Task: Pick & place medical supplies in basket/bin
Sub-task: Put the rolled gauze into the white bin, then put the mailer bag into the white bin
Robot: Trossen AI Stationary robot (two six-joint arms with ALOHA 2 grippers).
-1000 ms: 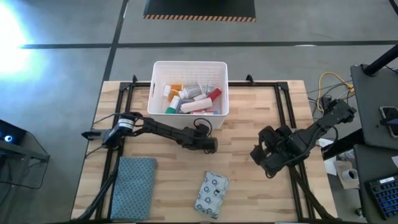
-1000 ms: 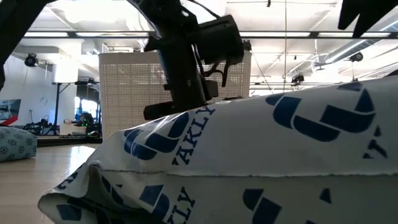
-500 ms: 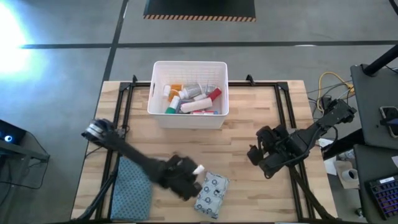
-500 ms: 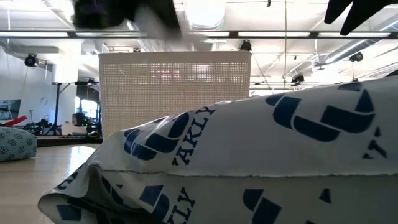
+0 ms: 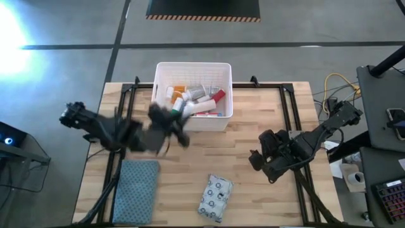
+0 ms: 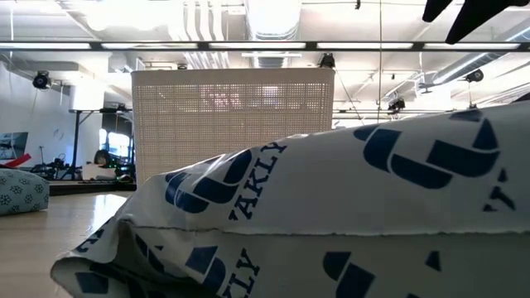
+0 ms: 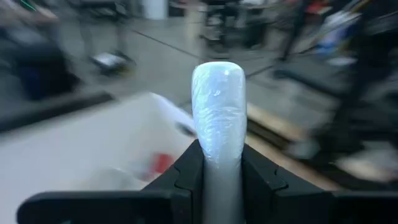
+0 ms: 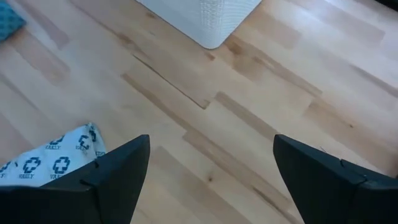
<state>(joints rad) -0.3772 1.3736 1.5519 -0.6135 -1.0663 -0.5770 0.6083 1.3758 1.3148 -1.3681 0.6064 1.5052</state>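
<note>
The white ribbed bin (image 5: 193,64) stands at the table's far middle and holds several bottles, an orange vial and a red tube. My left gripper (image 5: 172,120) is blurred, in the air at the bin's near-left corner, shut on a white wrapped roll (image 7: 217,106); the bin (image 7: 93,143) shows beyond it. The patterned packet (image 5: 215,196) lies flat near the table's near edge and fills the low view's foreground (image 6: 331,215). My right gripper (image 5: 254,158) hangs open over bare table to the right of the packet (image 8: 50,155). My left gripper pinches the white roll between its two fingers (image 7: 186,171), which close on the roll's lower part (image 7: 219,155). The roll sticks out past the fingertips along the fingers' direction, lifted clear of the table.
A blue-grey folded cloth (image 5: 136,190) lies at the near left of the table. A black frame rail (image 5: 288,107) runs along the table's sides. Bare wood shows between the bin and the packet. In the low view the bin's wall (image 6: 232,124) stands behind the packet.
My left gripper swept from the table's middle toward the near edge, beside the packet, with a white item at its tip. It then swung up and back toward the far left, to the bin's near-left corner, carrying the white roll. The packet has stayed put.
</note>
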